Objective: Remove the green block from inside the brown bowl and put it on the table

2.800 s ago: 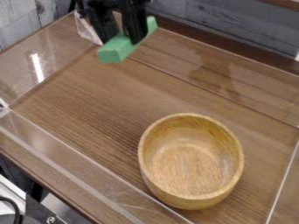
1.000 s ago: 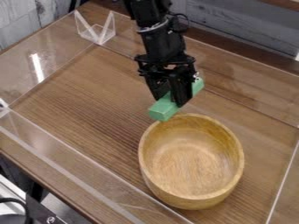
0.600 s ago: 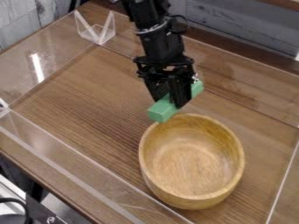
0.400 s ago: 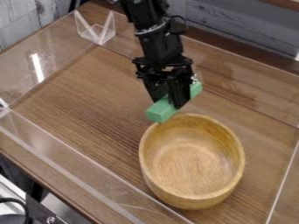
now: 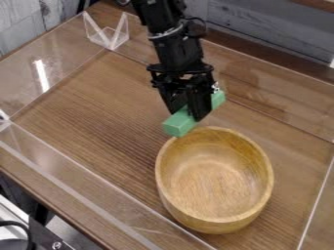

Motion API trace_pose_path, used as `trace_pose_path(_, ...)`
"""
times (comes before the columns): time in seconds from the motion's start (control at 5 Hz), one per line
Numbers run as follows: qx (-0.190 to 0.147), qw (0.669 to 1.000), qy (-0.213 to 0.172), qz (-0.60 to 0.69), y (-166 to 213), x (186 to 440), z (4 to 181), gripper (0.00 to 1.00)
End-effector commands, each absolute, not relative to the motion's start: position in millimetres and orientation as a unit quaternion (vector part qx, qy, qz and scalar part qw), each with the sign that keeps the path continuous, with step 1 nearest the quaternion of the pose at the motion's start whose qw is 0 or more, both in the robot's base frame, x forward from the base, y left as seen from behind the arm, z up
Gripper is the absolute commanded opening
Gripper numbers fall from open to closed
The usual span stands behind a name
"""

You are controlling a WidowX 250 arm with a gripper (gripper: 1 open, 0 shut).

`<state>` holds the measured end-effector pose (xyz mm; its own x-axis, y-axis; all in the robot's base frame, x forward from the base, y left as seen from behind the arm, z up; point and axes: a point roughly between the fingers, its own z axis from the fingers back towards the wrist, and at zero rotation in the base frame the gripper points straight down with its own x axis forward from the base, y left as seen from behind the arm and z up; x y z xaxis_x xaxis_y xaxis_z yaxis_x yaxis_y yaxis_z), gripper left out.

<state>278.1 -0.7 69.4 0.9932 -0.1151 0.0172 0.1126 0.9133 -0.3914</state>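
My black gripper (image 5: pixel 187 109) is shut on the green block (image 5: pixel 182 121), which sticks out below and to both sides of the fingers. The block hangs just above the table (image 5: pixel 92 107), close to the far left rim of the brown bowl (image 5: pixel 214 179). It is outside the bowl, whose wooden inside lies bare with nothing in it. The arm comes down from the top of the picture, tilted steeply downward.
Low clear acrylic walls (image 5: pixel 53 166) border the tabletop on the left and front. A small clear angled stand (image 5: pixel 105 31) sits at the back left. A grey plank wall runs behind the table.
Nearly three seconds ago the gripper held the block high at the back left. It came down beside the bowl, and over the last second nothing has moved.
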Motion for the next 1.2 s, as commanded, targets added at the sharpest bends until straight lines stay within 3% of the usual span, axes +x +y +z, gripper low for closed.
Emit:
trace_pose_path(0.0,-0.201,0.978,-0.011,-0.06,3.2,280.8,75.9,0.0)
trace_pose_path(1.0,-0.204,0.977,0.001,-0.067,24.3,269.2,75.1,0.0)
